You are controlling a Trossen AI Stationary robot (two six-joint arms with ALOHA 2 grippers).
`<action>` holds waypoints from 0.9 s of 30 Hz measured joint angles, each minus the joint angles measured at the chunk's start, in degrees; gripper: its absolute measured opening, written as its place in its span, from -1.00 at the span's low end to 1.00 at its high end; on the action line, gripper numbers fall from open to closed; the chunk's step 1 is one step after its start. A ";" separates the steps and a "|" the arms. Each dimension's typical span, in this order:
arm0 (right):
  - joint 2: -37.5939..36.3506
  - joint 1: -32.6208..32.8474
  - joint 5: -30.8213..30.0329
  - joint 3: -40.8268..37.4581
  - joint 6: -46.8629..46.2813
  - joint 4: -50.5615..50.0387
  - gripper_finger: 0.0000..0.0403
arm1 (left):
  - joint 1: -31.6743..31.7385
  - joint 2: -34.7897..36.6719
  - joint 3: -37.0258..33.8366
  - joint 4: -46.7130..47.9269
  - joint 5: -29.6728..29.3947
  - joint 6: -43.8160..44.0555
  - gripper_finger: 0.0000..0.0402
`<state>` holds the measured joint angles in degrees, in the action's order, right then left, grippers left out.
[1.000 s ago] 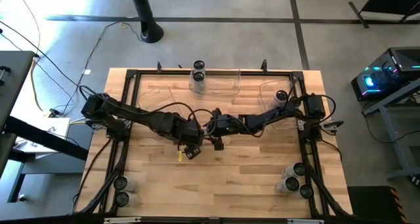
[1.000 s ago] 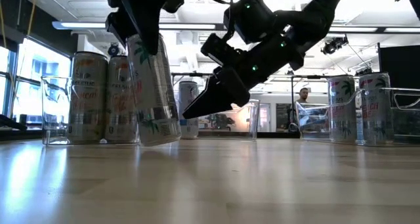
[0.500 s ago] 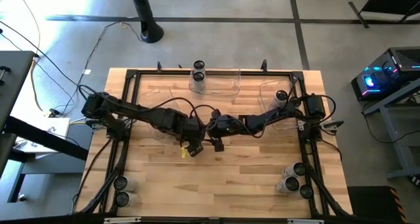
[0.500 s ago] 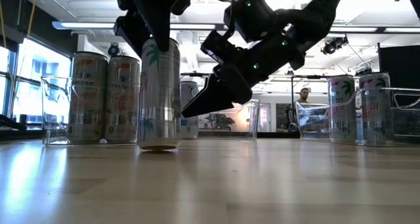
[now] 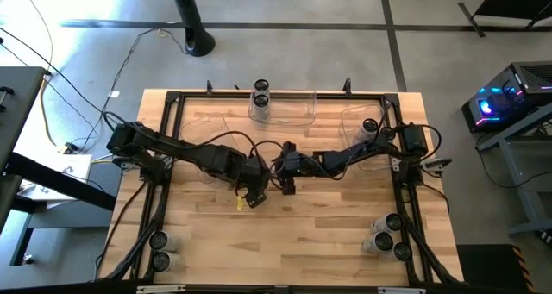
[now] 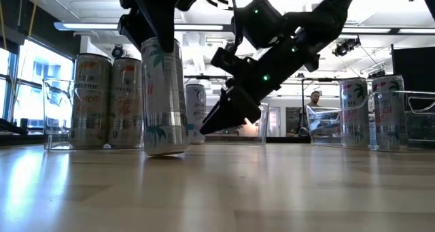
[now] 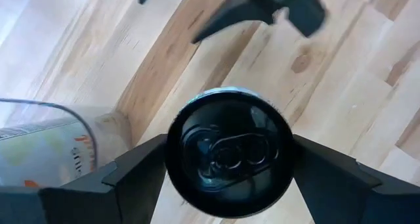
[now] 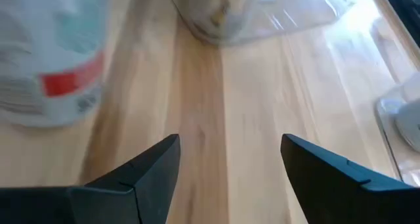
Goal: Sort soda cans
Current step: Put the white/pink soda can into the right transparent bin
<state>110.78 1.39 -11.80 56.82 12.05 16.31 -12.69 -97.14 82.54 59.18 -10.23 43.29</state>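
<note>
- Left wrist view: left claw (image 7: 226,168) grips a soda can (image 7: 228,152) by its sides.
- Right claw (image 8: 230,165), spread wide, holds nothing above the counter (image 8: 256,119).

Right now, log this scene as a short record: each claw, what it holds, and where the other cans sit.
left claw: shut on a silvery-white soda can with a dark round top, near the table's middle, can tilted slightly
right claw: open, empty, beside the held can
far clear plastic bin: two cans at its left end
near right corner: three cans
near left corner: two cans
wooden table: light planks
</note>
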 joint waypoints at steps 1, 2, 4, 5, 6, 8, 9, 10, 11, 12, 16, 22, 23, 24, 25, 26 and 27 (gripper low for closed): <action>0.00 0.00 -0.11 0.00 0.01 -0.38 0.28 | -0.44 -0.02 0.05 -0.36 -0.80 0.00 0.49; 0.00 0.00 -0.12 0.00 0.02 -0.46 0.28 | -0.86 -0.07 0.38 -0.37 -1.75 -0.05 0.49; -0.29 0.04 -0.10 0.00 0.01 -0.44 0.28 | -1.61 -0.09 1.36 -0.43 -3.61 -0.09 0.49; -0.42 0.04 -0.10 0.00 0.00 -0.30 0.28 | -1.90 -0.09 1.84 -0.47 -4.63 -0.10 0.49; -0.79 0.04 -0.10 0.00 0.02 -0.54 0.28 | -2.18 -0.09 2.26 -0.47 -5.59 -0.09 0.49; -1.51 0.04 -0.10 0.00 0.26 -1.03 0.28 | -2.58 -0.09 3.05 -0.40 -6.64 -0.46 0.49; -1.98 0.04 -0.09 0.00 0.39 -1.38 0.28 | -2.82 -0.09 3.46 -0.44 -7.00 -0.52 0.49; -2.58 0.06 -0.10 0.00 0.45 -1.75 0.28 | -3.02 -0.09 3.95 -0.38 -7.28 -0.52 0.49; -3.31 0.13 -0.10 0.00 0.46 -2.05 0.28 | -3.25 -0.09 4.42 -0.41 -7.59 -0.59 0.49; -3.93 0.15 -0.08 0.00 0.68 -2.39 0.28 | -3.46 -0.09 4.84 -0.41 -7.69 -0.98 0.49; -7.29 0.26 -0.10 0.00 1.64 -5.11 0.28 | -5.88 0.21 6.68 0.22 -11.06 -1.75 0.49; -12.84 0.26 -0.05 -2.61 2.24 -6.23 0.28 | -15.11 4.85 6.93 5.63 -24.60 7.02 0.49; -13.91 0.31 0.01 -3.83 2.38 -5.23 0.28 | -17.28 5.39 6.93 6.89 -27.08 9.34 0.49; -15.12 0.43 0.30 -5.10 2.30 -3.73 0.28 | -19.43 5.62 6.82 7.59 -29.44 11.29 0.49; -16.35 0.57 0.58 -6.44 2.02 -1.63 0.28 | -21.59 5.83 6.34 7.51 -31.46 12.53 0.49; -17.78 0.82 1.36 -7.83 1.91 0.61 0.28 | -23.74 5.84 5.82 7.50 -33.24 13.32 0.49; -19.01 1.17 2.29 -9.22 1.53 3.18 0.28 | -25.62 5.81 5.13 6.85 -34.92 13.62 0.49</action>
<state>91.78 2.56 -9.51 47.60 13.59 19.49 -38.32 -91.33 87.67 66.04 -45.16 56.91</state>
